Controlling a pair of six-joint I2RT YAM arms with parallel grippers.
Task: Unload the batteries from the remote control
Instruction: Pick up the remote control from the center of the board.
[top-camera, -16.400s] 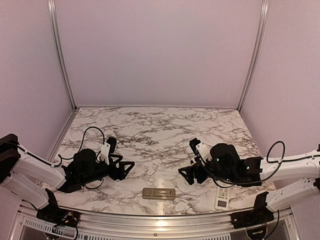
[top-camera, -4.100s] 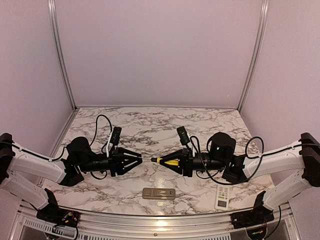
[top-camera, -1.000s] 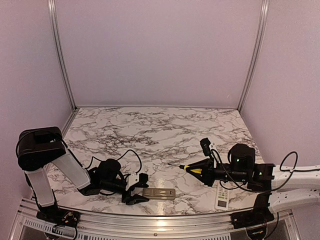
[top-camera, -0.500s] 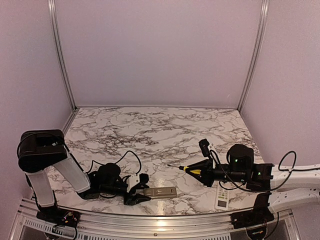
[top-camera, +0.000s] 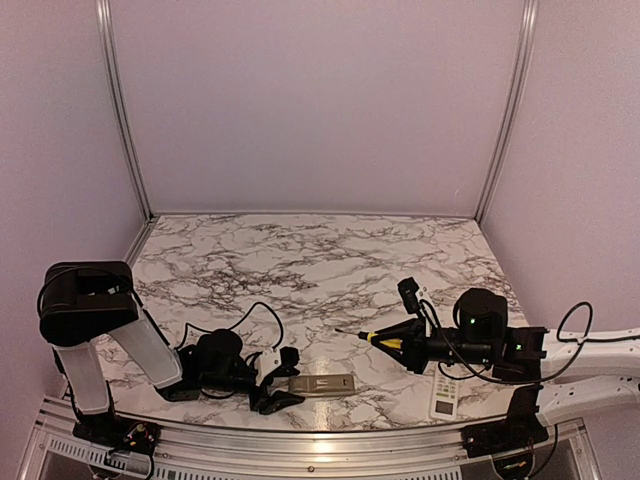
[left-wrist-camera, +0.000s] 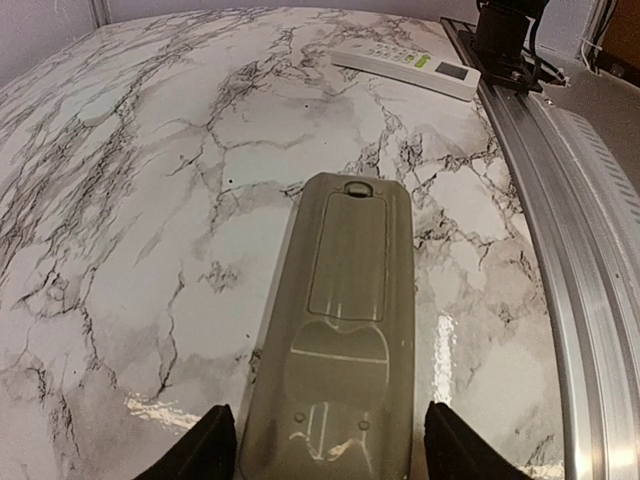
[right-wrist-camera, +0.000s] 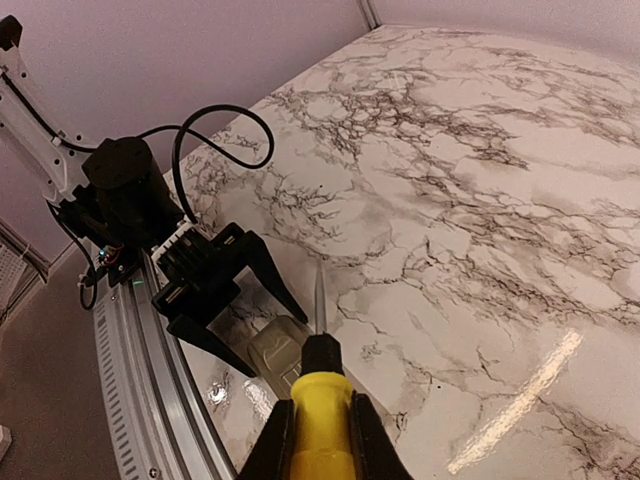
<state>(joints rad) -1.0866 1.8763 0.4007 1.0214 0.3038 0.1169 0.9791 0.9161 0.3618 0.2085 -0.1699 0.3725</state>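
Soft even light, glare streaks on glossy marble tabletop, fisheye bowing in wrist views.

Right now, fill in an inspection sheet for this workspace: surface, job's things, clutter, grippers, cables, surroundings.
Surface: marble table, glossy.
Job's things: grey remote lies back up, cover closed; batteries not seen.
Clutter: white remote near the right arm's base.
Grippers: left gripper open, straddling the grey remote's end; right gripper shut on yellow-handled screwdriver.
Cables: black cable loops at both wrists.
Surroundings: lilac walls, metal rail at the near edge.
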